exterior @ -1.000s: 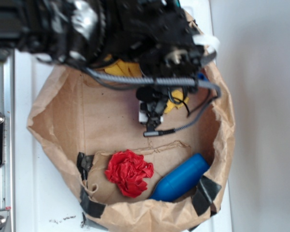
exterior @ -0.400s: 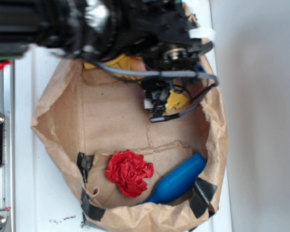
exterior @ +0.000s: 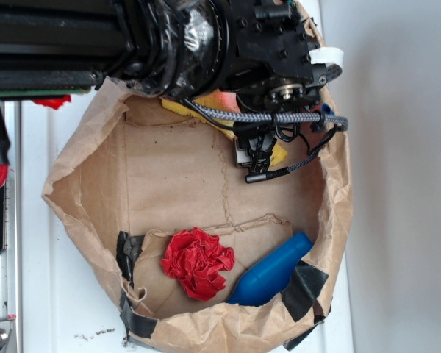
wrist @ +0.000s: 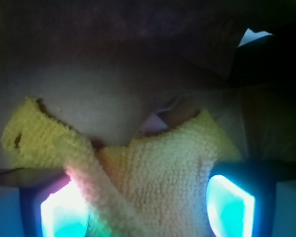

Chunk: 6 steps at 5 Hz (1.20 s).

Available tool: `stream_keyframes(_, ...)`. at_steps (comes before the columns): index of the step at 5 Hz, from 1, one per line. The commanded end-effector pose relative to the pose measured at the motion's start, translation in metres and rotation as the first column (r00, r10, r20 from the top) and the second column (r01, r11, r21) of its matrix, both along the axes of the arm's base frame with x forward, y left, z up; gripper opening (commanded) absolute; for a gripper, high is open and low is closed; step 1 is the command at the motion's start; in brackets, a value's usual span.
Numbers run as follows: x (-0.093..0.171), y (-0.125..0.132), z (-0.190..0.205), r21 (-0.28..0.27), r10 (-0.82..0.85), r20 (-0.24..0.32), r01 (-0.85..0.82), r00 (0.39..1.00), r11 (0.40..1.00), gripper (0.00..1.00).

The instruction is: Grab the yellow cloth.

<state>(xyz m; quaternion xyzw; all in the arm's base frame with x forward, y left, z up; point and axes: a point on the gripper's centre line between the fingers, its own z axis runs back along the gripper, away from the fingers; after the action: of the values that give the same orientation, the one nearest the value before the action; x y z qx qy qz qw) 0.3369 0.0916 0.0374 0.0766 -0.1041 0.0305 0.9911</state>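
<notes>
Spread wide, end effector (wrist: pixel 148 207) straddling the yellow cloth (wrist: pixel 163 173) so both fingers (wrist: pixel 229 205) can close on a raised fold. Cloth bunched against the far rim of the paper bag (exterior: pixel 81 191); red wad (exterior: pixel 197 262) and blue cylinder (exterior: pixel 270 271) close together at the near rim.

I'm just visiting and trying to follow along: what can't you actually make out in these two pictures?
- Exterior view: most of the yellow cloth is hidden under the black arm.
- Exterior view: the jaws are partly hidden by arm and cables.
- Wrist view: the gripper is cut off by the bottom edge; its grip is unclear.
- Wrist view: the bag wall is dark and blurred.
</notes>
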Motion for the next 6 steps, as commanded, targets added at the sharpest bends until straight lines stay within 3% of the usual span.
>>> stream_keyframes(1,0.012,-0.003,0.008,0.017,0.015,0.064,-0.016,0.998,1.0,0.0)
stream_keyframes(4,0.023,0.009,0.027,-0.023,0.068,0.089,-0.066,0.994,0.998,0.0)
stream_keyframes(6,0.008,0.017,0.061,-0.113,0.06,0.1,-0.049,0.993,0.992,0.0)
